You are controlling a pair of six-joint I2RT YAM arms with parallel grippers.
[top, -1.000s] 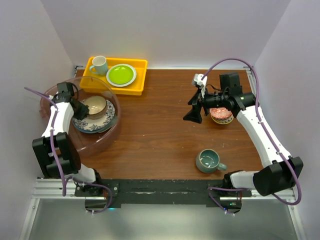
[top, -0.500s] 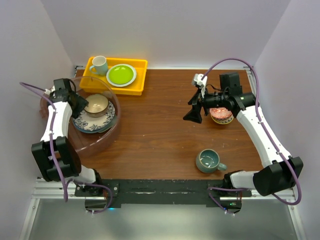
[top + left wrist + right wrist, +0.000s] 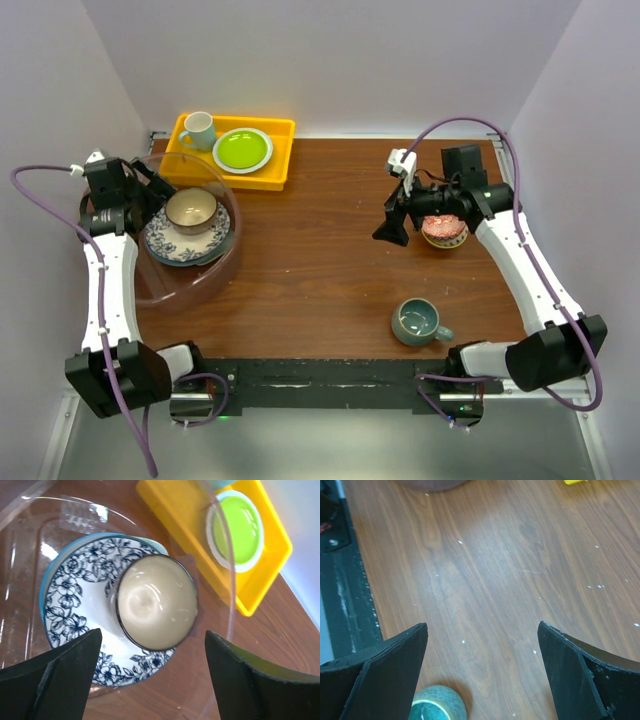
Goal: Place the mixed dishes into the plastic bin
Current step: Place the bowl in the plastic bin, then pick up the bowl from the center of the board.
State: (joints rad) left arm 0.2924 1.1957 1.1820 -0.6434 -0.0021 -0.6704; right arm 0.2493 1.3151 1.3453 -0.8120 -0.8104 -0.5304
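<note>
Worktop (image 3: 320, 270) of brown wood was walled by pale panels (image 3: 330, 60); plastic bin (image 3: 200, 285) was set at left edge; left claw (image 3: 150, 640) and right claw (image 3: 482, 630) were spread wide.

Left pincer (image 3: 152, 636) wide open and empty, far left; right pincer (image 3: 482, 627) equally wide, aloft.

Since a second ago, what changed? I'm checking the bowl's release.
The left gripper opened, letting go of the cream-tan bowl, which sits on the blue plate in the plastic bin, and drew back leftward. The right gripper barely shifted; the reddish bowl and teal mug stayed put.
</note>
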